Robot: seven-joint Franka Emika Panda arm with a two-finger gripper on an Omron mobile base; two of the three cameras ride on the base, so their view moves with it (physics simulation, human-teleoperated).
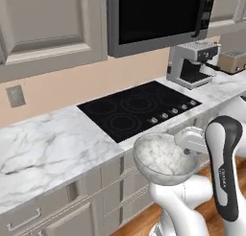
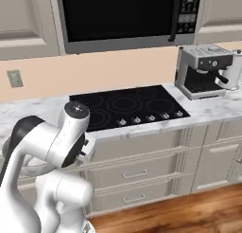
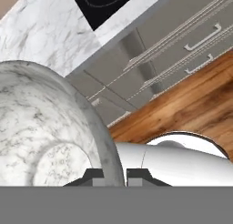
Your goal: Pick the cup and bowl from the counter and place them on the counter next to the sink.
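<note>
The gripper (image 3: 113, 175) is clenched on the rim of the bowl (image 1: 163, 158), one fingertip inside the wall and one outside, so the bowl hangs in the air just off the front edge of the counter (image 1: 53, 148), in front of the cooktop (image 1: 139, 108). Below it are drawer fronts and wood floor; the marble beside the cooktop lies bare. The bowl's mouth faces up, slightly tilted
</note>
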